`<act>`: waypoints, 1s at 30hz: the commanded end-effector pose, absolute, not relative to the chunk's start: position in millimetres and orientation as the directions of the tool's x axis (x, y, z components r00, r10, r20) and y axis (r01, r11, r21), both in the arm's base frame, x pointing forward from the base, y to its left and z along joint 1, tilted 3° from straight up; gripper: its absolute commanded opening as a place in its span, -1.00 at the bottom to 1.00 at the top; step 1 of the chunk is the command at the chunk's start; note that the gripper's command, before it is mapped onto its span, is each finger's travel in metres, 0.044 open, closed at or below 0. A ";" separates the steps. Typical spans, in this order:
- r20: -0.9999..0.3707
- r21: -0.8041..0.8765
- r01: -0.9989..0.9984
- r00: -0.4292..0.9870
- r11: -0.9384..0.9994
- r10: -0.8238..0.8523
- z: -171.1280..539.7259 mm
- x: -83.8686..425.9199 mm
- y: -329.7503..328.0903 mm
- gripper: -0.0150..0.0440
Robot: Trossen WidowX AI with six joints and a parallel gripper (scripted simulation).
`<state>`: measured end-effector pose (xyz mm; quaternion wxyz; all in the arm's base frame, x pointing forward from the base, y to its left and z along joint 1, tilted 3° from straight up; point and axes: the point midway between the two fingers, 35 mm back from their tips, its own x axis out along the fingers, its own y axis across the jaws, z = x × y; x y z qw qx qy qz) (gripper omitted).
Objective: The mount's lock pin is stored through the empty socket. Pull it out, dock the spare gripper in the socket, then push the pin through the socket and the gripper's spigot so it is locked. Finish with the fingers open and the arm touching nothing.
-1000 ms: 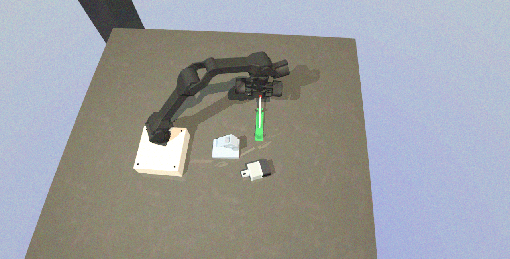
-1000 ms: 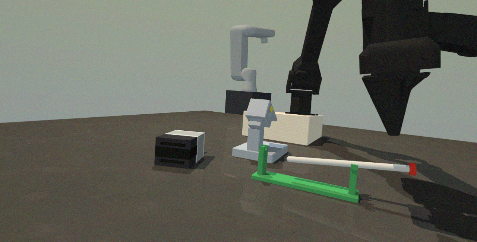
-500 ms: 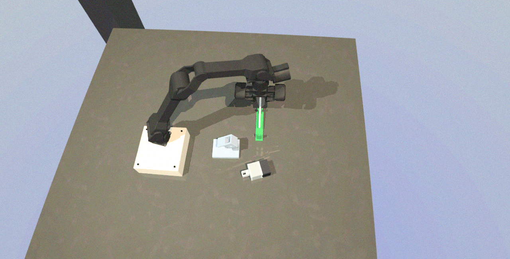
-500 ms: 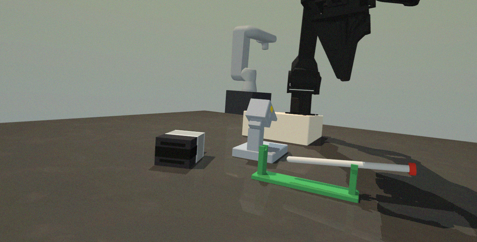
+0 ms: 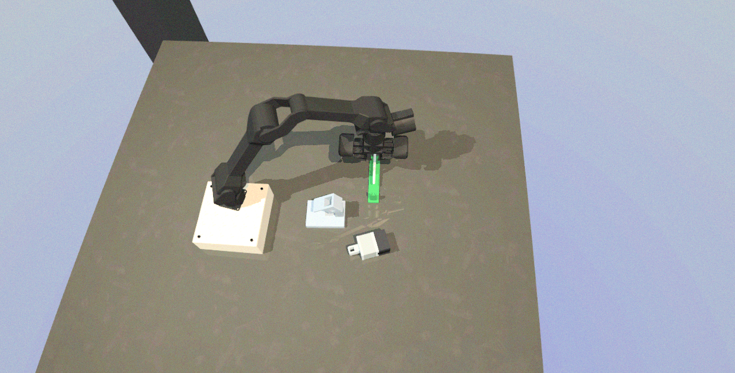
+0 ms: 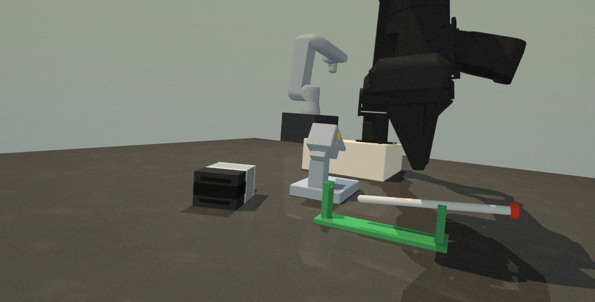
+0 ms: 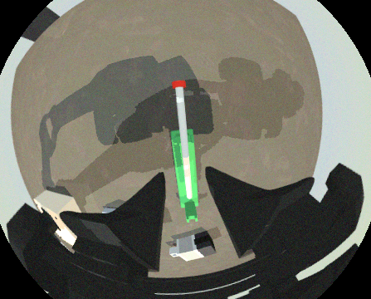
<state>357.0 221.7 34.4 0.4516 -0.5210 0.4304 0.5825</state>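
Across the brown surface (image 5: 436, 268) (image 6: 124, 250) (image 7: 251, 50), seen from the top, the green rack (image 5: 373, 193) (image 6: 382, 229) (image 7: 194, 166) lies with its long axis running up and down the view, and the white lock pin (image 5: 374, 170) (image 6: 416, 202) (image 7: 183, 120) points the same way along it, its upper end hidden beneath the pincer (image 5: 374, 157) (image 6: 418, 167) (image 7: 186, 170). The pale mount (image 5: 325, 221) (image 6: 318, 173) stands left of the rack, its socket tilted; the spare gripper (image 5: 371, 245) (image 6: 222, 186) (image 7: 192, 247) lies below, spigot pointing left and slightly down. From the exterior, the pin slants gently, its red cap at the lower right and its bare tip at the upper left, near the mount; it crosses the rack's near post and ends short of the slotted far one. The spare gripper shows its dark end, its spigot hidden behind the body, while the arm is cut off at the top edge. Through the wrist view, the pin runs from the red cap, high up, down to its tip between the parted fingers; the pincer is released, holding nothing. Only a pale sliver of the mount peeks past one finger.
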 end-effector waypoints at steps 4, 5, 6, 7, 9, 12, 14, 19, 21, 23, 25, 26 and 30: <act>-0.996 0.017 -0.974 -0.036 -0.224 0.080 24.0 358.5 221.4 0.12; -0.996 0.017 -0.974 -0.036 -0.224 0.080 22.3 358.6 221.4 0.12; -0.996 0.017 -0.974 -0.036 -0.224 0.080 20.7 358.7 221.4 0.12; -0.996 0.017 -0.974 -0.036 -0.224 0.080 19.0 358.7 221.4 0.12; -0.996 0.017 -0.974 -0.036 -0.224 0.080 15.7 358.9 221.4 0.12; -0.996 0.017 -0.974 -0.036 -0.224 0.080 10.8 359.0 221.4 0.12; -0.996 0.017 -0.974 -0.036 -0.224 0.080 7.5 359.1 221.4 0.12; -0.996 0.017 -0.974 -0.036 -0.224 0.080 -0.6 359.3 221.2 0.12; -0.996 0.017 -0.974 -0.036 -0.224 0.080 -3.9 359.3 221.1 0.12; -0.996 0.017 -0.974 -0.036 -0.224 0.080 -7.2 359.3 221.0 0.12; -0.996 0.017 -0.974 -0.036 -0.224 0.080 -10.4 359.3 220.9 0.12; -0.996 0.017 -0.974 -0.036 -0.224 0.080 -12.0 359.3 220.8 0.12; -0.996 0.017 -0.974 -0.036 -0.224 0.080 -18.5 359.1 220.5 0.12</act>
